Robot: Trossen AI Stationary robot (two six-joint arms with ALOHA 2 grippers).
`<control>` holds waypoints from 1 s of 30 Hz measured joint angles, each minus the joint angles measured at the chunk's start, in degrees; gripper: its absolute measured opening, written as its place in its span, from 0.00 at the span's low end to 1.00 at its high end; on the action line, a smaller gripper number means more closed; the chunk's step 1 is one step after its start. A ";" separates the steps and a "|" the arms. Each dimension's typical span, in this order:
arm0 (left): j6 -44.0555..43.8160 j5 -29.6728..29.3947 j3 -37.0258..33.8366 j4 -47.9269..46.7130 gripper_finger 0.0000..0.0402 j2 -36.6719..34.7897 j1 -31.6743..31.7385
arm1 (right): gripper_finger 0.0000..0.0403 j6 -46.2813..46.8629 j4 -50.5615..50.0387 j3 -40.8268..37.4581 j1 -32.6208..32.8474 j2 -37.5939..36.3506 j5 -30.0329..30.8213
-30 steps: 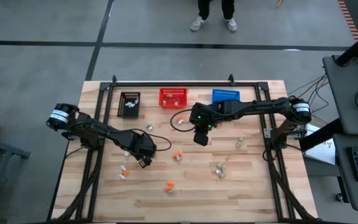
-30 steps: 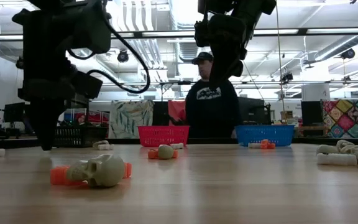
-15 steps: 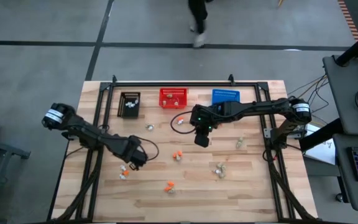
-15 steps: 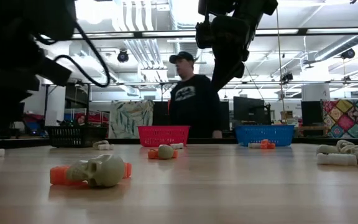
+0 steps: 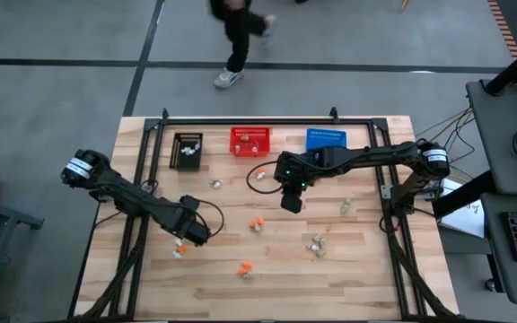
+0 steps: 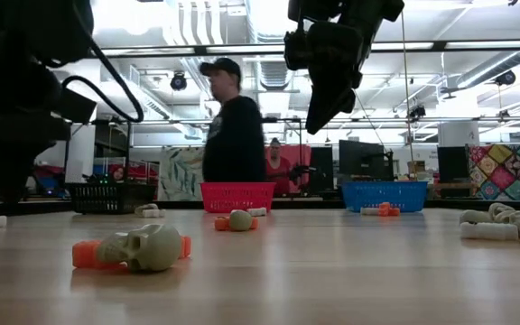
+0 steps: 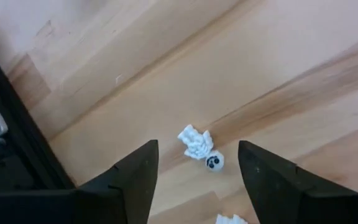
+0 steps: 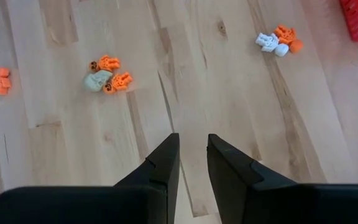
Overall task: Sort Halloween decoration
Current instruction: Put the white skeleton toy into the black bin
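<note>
Small orange, white and beige-grey Halloween trinkets lie scattered on the wooden table (image 5: 366, 269). My left gripper (image 5: 191, 233) is low over the near left part and stands open. A white ghost-like trinket (image 7: 194, 140) lies on the wood between and just ahead of its fingers (image 7: 197, 153), untouched. My right gripper (image 5: 290, 201) hangs above the table's middle, pointing down. Its fingers (image 8: 192, 163) have only a narrow gap with nothing in it. Below it lie an orange and beige cluster (image 8: 107, 73) and a white and orange pair (image 8: 277, 42).
A black basket (image 5: 188, 149), a red basket (image 5: 250, 141) and a blue basket (image 5: 326, 138) stand in a row at the far edge. More trinkets lie near the front (image 5: 245, 267) and to the right (image 5: 317, 244). A person (image 6: 233, 135) walks behind the table.
My left gripper has moved toward the table's left and near edges, ending over the white trinkets there. The person behind the table has walked toward the left. My right arm has kept still.
</note>
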 joint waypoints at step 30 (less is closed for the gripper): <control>-5.64 -1.22 -7.55 11.40 0.36 0.11 -2.27 | 0.17 2.38 0.26 0.00 0.61 0.00 0.00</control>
